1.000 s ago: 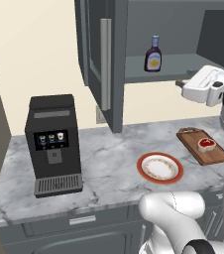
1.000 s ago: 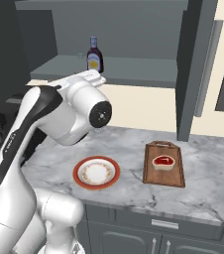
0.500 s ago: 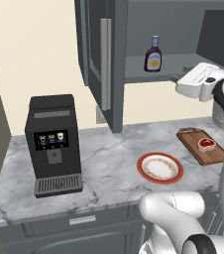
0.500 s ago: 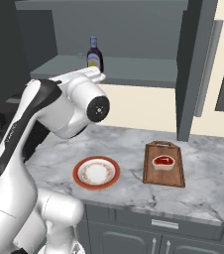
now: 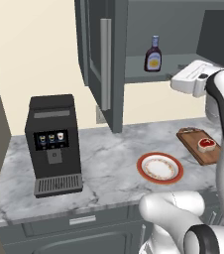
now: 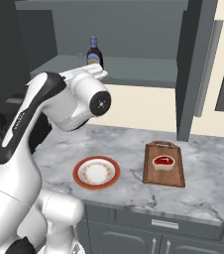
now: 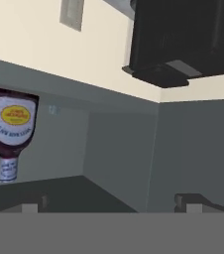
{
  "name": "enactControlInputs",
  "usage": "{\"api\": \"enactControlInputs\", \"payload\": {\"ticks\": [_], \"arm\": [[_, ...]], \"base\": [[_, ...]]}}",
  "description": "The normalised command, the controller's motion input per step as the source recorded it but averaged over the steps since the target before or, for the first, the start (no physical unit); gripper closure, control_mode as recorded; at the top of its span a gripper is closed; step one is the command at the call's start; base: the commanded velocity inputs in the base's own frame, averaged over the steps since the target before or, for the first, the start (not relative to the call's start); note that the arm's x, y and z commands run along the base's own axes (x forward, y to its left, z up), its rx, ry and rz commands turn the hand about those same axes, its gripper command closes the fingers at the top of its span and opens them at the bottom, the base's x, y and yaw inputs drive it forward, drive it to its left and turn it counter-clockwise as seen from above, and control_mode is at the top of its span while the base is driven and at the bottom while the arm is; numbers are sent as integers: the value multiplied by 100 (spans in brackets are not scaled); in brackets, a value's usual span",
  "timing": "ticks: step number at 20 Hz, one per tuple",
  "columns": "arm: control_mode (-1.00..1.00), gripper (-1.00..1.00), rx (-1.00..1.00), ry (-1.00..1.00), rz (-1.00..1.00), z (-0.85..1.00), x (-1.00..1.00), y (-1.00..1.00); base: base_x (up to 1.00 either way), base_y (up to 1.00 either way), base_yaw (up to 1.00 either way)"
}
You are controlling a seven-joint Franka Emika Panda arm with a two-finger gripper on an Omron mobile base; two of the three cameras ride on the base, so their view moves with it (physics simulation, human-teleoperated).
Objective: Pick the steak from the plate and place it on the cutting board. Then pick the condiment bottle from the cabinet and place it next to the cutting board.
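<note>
The condiment bottle [image 5: 153,54] stands upright on the shelf of the open cabinet [image 5: 134,74], upper centre of the left base view, its long axis vertical and cap up. In the hand view the condiment bottle [image 7: 12,131] hangs cap-down at the left edge, since that camera is rolled over. The gripper [image 7: 114,203] has its jaws spread wide with nothing between them. The steak [image 6: 163,162] lies on the cutting board [image 6: 164,179], right of the plate [image 6: 96,172] on the counter [image 6: 134,191].
</note>
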Motion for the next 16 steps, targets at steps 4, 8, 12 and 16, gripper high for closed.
{"api": "enactControlInputs", "payload": {"ticks": [4,8,12,16], "arm": [[-100,-100,0,0,0,0,25,0],[-100,-100,0,0,0,0,27,0],[-100,-100,0,0,0,3,28,0],[-100,-100,2,0,0,6,27,0]], "base": [[0,0,0],[0,0,0],[0,0,0],[0,0,0]]}}
